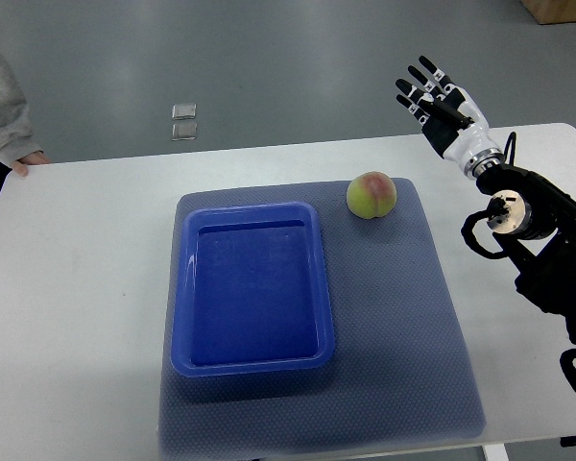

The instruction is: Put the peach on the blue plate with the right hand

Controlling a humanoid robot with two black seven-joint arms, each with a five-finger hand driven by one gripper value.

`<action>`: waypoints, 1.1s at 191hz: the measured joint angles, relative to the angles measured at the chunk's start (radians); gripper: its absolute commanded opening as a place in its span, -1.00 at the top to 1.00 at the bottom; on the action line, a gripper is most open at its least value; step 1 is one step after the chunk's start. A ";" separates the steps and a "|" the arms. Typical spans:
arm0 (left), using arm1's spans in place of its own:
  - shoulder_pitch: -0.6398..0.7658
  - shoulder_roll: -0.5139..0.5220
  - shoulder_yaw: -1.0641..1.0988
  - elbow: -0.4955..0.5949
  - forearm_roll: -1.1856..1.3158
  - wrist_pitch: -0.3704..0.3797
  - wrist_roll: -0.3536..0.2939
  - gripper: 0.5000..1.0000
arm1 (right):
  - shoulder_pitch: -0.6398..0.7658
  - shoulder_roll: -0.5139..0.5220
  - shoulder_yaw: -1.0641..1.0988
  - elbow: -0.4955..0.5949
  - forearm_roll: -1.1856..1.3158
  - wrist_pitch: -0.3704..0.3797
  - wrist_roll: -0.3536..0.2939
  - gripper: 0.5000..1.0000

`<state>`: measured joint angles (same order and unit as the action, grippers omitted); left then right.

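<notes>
A pink and green peach [372, 195] rests on the blue-grey mat [403, 317], just off the far right corner of the blue plate [181, 317], a rectangular tray with nothing in it. My right hand [428, 93] is raised beyond the table's far right edge, up and to the right of the peach. Its fingers are spread and hold nothing. The left arm does not show.
The white table [77, 288] carries the mat. A person's grey sleeve and hand [19, 158] rest at the far left corner. Two small square tiles [183, 122] lie on the floor beyond the table. The black right arm [547, 240] crosses the table's right side.
</notes>
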<state>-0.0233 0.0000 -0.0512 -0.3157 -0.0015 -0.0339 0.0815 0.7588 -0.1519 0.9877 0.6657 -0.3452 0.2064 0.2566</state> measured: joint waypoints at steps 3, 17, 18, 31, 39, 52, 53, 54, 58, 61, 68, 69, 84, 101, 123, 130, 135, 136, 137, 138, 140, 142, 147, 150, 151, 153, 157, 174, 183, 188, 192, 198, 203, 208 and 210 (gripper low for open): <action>0.000 0.000 0.000 0.000 0.000 0.000 0.000 -1.00 | 0.006 -0.002 -0.012 0.000 -0.012 0.000 -0.001 -0.72; 0.000 0.000 0.001 0.000 0.000 0.000 0.000 -1.00 | 0.052 -0.028 -0.104 0.001 -0.096 0.002 -0.006 -0.72; 0.000 0.000 0.001 0.000 0.000 0.000 0.000 -1.00 | 0.055 -0.030 -0.110 0.001 -0.102 0.002 -0.007 -0.72; 0.000 0.000 0.001 -0.001 0.000 -0.001 0.000 -1.00 | 0.109 -0.063 -0.226 0.001 -0.190 0.005 -0.024 -0.72; 0.000 0.000 0.001 -0.003 0.000 -0.001 0.000 -1.00 | 0.157 -0.081 -0.323 0.001 -0.247 0.010 -0.041 -0.72; 0.000 0.000 0.001 -0.007 0.000 -0.002 0.000 -1.00 | 0.243 -0.104 -0.492 0.001 -0.327 0.025 -0.067 -0.72; 0.000 0.000 0.001 -0.007 0.000 -0.002 0.000 -1.00 | 0.249 -0.106 -0.505 0.001 -0.332 0.027 -0.069 -0.72; 0.000 0.000 0.001 -0.007 0.000 -0.002 0.000 -1.00 | 0.255 -0.107 -0.518 0.001 -0.336 0.028 -0.071 -0.72; 0.000 0.000 0.001 -0.007 0.000 -0.002 0.000 -1.00 | 0.279 -0.113 -0.567 0.001 -0.355 0.034 -0.077 -0.72; 0.000 0.000 0.001 -0.008 0.000 -0.002 0.000 -1.00 | 0.297 -0.117 -0.606 0.001 -0.367 0.039 -0.082 -0.72; 0.000 0.000 0.001 -0.008 0.000 -0.002 0.000 -1.00 | 0.341 -0.126 -0.701 0.001 -0.397 0.051 -0.094 -0.72; 0.000 0.000 0.001 -0.008 0.000 -0.002 0.000 -1.00 | 0.346 -0.126 -0.711 0.001 -0.400 0.052 -0.095 -0.72; 0.000 0.000 0.001 -0.008 0.000 -0.002 0.000 -1.00 | 0.438 -0.132 -0.901 0.002 -0.443 0.088 -0.115 -0.72; 0.000 0.000 0.001 -0.008 0.000 -0.002 0.000 -1.00 | 0.530 -0.120 -1.093 0.002 -0.467 0.119 -0.134 -0.72; 0.000 0.000 0.000 -0.007 0.000 -0.002 0.000 -1.00 | 0.564 -0.091 -1.186 0.000 -0.482 0.123 -0.149 -0.72; 0.000 0.000 0.000 -0.007 0.000 -0.002 0.000 -1.00 | 0.566 -0.086 -1.195 -0.002 -0.489 0.123 -0.153 -0.72; 0.000 0.000 0.000 -0.007 0.000 -0.002 0.000 -1.00 | 0.567 -0.083 -1.199 -0.005 -0.497 0.123 -0.158 -0.72; 0.000 0.000 0.000 -0.007 0.000 -0.002 0.000 -1.00 | 0.567 -0.083 -1.199 -0.005 -0.499 0.123 -0.159 -0.72; 0.000 0.000 -0.001 -0.007 0.000 -0.002 0.000 -1.00 | 0.567 -0.082 -1.200 -0.006 -0.500 0.123 -0.160 -0.72; 0.000 0.000 -0.001 -0.007 0.000 -0.002 0.000 -1.00 | 0.567 -0.082 -1.200 -0.006 -0.502 0.123 -0.161 -0.72; 0.000 0.000 -0.001 -0.007 0.000 -0.002 0.000 -1.00 | 0.567 -0.081 -1.201 -0.007 -0.507 0.122 -0.163 -0.72; 0.000 0.000 -0.001 -0.007 0.000 -0.002 0.000 -1.00 | 0.567 -0.080 -1.202 -0.008 -0.509 0.122 -0.164 -0.72; 0.000 0.000 -0.001 -0.007 0.000 -0.002 0.000 -1.00 | 0.567 -0.079 -1.203 -0.010 -0.516 0.120 -0.167 -0.71; 0.000 0.000 -0.001 -0.007 0.000 -0.002 0.000 -1.00 | 0.566 -0.078 -1.203 -0.010 -0.521 0.119 -0.169 -0.71; 0.000 0.000 -0.001 -0.007 0.000 -0.002 0.000 -1.00 | 0.566 -0.078 -1.203 -0.011 -0.522 0.118 -0.169 -0.71; 0.000 0.000 -0.001 -0.007 0.000 -0.002 0.000 -1.00 | 0.564 -0.077 -1.203 -0.012 -0.527 0.116 -0.171 -0.71; 0.000 0.000 -0.001 -0.007 0.000 -0.002 0.000 -1.00 | 0.562 -0.077 -1.204 -0.014 -0.533 0.113 -0.173 -0.71; 0.000 0.000 -0.001 -0.007 0.000 -0.002 0.000 -1.00 | 0.549 -0.074 -1.204 -0.024 -0.550 0.096 -0.177 -0.71; 0.000 0.000 -0.001 -0.007 0.000 -0.002 0.000 -1.00 | 0.536 -0.070 -1.205 -0.036 -0.558 0.080 -0.178 -0.69; 0.000 0.000 0.000 -0.007 0.000 -0.002 0.000 -1.00 | 0.530 -0.068 -1.208 -0.042 -0.563 0.073 -0.178 -0.69; 0.000 0.000 0.000 -0.007 0.000 -0.002 0.000 -1.00 | 0.525 -0.067 -1.210 -0.046 -0.566 0.069 -0.178 -0.69; 0.000 0.000 0.000 -0.007 0.000 -0.002 0.000 -1.00 | 0.519 -0.067 -1.216 -0.050 -0.571 0.062 -0.177 -0.67; 0.000 0.000 0.000 -0.007 0.000 -0.001 0.000 -1.00 | 0.514 -0.066 -1.221 -0.053 -0.575 0.056 -0.176 -0.65; 0.000 0.000 0.000 -0.007 0.000 -0.002 0.000 -1.00 | 0.510 -0.066 -1.224 -0.055 -0.577 0.051 -0.175 -0.62; 0.000 0.000 0.001 -0.007 0.000 -0.002 0.000 -1.00 | 0.508 -0.066 -1.225 -0.055 -0.578 0.049 -0.175 -0.61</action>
<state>-0.0230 0.0000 -0.0507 -0.3230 -0.0015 -0.0354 0.0815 1.2672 -0.2181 -0.2373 0.6103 -0.9233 0.2557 0.0815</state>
